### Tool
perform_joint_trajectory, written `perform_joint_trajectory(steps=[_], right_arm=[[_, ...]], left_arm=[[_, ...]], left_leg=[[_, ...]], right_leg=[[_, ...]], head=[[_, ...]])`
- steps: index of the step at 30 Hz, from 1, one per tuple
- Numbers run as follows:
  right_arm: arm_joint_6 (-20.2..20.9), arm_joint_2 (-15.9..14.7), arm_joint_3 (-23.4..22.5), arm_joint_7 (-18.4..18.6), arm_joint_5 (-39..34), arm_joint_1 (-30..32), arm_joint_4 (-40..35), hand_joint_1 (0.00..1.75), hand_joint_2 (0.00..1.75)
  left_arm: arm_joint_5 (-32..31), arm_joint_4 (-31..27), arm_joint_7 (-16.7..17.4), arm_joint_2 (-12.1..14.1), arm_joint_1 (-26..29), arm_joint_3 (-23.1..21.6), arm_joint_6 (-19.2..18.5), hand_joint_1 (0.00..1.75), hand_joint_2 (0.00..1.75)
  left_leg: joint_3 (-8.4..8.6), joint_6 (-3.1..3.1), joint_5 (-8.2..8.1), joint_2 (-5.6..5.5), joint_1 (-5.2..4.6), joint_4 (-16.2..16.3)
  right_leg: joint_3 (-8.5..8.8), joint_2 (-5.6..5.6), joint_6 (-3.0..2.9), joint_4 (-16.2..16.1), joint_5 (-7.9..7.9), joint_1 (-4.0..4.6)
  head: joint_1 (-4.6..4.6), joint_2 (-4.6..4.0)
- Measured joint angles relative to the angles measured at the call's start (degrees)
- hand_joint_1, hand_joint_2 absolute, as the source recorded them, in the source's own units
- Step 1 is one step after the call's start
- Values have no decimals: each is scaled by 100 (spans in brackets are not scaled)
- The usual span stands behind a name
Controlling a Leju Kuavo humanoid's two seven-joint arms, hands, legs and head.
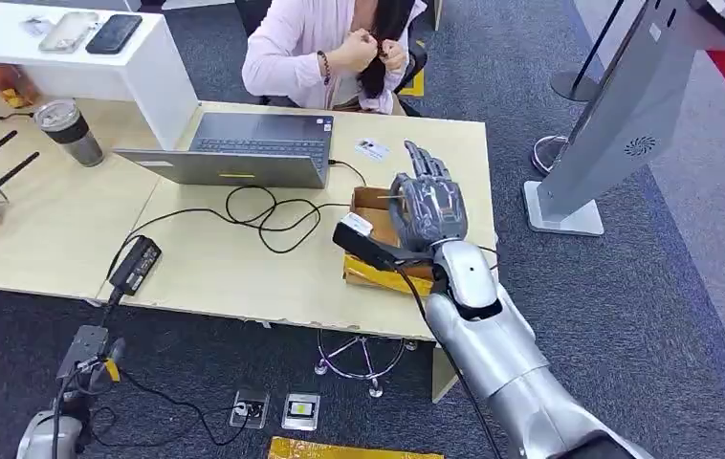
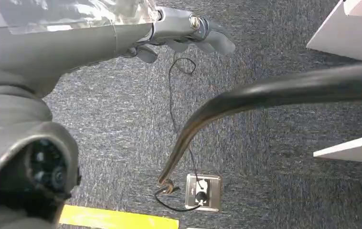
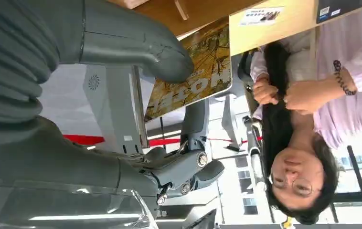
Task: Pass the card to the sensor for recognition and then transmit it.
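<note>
Right hand (image 1: pixel 428 203) is up over the open cardboard box (image 1: pixel 370 203) on the tabletop (image 1: pixel 215 268), palm turned toward the person, fingers (image 1: pixel 423 161) stretched upright and spread, a card held between them and the thumb. That reads as a hand already carrying the card, not one poised to go for a pickup. The card is yellow and printed, as the right wrist view shows; its lettering there is upside down and I cannot read it with confidence.

Another card (image 1: pixel 372 148) lies flat on the tabletop just beyond the box, on the side nearest the seated person (image 1: pixel 311 48), between the box and the laptop (image 1: pixel 244 150) corner. It is white with small dark print, too small to read. My judgement: the card in the right hand is the one to be carried to the sensor.

Which thing is the sensor? I cannot say for sure. A tall grey kiosk stand (image 1: pixel 617 115) rises off the floor well away from the box, past the tabletop's edge, and it may be the reader.

Left hand (image 2: pixel 188 33) hangs low beside the body over the carpet, fingers loosely curled, holding nothing that I can see. It seems parked out of the way.

A small white tag (image 1: pixel 356 224) on the right wrist's black unit sits right beside the box; unreadable.
</note>
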Motion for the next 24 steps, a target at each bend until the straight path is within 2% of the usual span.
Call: perform_joint_trajectory(steps=[13, 24], right_arm=[[201, 125, 0, 240, 293, -929, 848, 175, 175], [278, 186, 0, 317, 363, -1151, 1187, 175, 175]], left_arm=[[-28, 61, 59, -4, -189, -166, 77, 0, 0], [-28, 101, 107, -2, -254, -284, 105, 0, 0]], left_leg=[[0, -1, 1, 0, 0, 1], [0, -1, 1, 0, 0, 1]], right_leg=[[0, 0, 0, 1, 1, 0], [-1, 0, 0, 1, 0, 0]], head=[[2, 0], [0, 0]])
